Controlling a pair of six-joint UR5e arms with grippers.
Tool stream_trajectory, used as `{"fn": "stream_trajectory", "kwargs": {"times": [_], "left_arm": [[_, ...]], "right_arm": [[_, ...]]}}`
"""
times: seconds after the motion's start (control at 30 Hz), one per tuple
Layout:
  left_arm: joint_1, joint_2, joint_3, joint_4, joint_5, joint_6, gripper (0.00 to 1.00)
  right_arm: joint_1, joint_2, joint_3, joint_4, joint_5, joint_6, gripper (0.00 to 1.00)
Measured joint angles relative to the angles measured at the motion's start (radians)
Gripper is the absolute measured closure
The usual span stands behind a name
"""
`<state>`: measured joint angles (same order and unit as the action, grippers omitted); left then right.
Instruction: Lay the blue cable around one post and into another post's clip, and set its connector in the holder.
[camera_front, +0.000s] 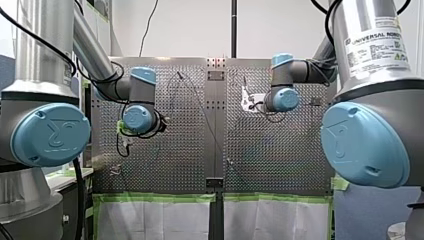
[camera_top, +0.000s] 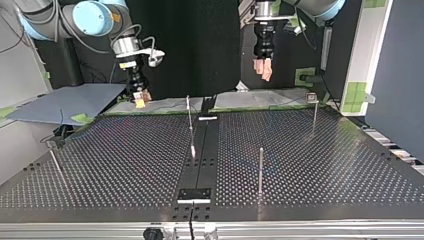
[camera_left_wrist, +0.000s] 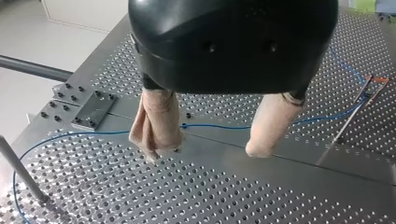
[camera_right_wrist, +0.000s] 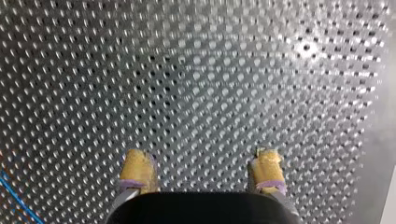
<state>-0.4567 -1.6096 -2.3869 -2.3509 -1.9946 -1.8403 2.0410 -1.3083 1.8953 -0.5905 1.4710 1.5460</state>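
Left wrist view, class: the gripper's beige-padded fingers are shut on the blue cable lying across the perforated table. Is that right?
No. The left wrist view shows my left gripper open, its beige-padded fingers apart and holding nothing; the blue cable does lie across the perforated table, under them.

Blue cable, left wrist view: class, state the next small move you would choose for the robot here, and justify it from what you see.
Probably lower the left hand onto the blue cable and close on it. That hand is open and empty above the table, and the cable lies flat on the plate, passing between its fingers. The right hand is open and empty too.
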Motion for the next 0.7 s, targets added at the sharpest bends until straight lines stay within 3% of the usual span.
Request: {"fn": "stream_trajectory", "kwargs": {"times": [0.27,0.7], "left_arm": [[0.002,0.0,0.0,0.003,0.008,-0.013,0.0],[0.003,0.0,0.0,0.007,0.016,-0.014,0.0]], "right_arm": [[0.067,0.0,0.01,-0.022,0.026,0.027,0.01],[0.176,0.001,0.012,-0.016,0.057,0.027,0.01]]}}
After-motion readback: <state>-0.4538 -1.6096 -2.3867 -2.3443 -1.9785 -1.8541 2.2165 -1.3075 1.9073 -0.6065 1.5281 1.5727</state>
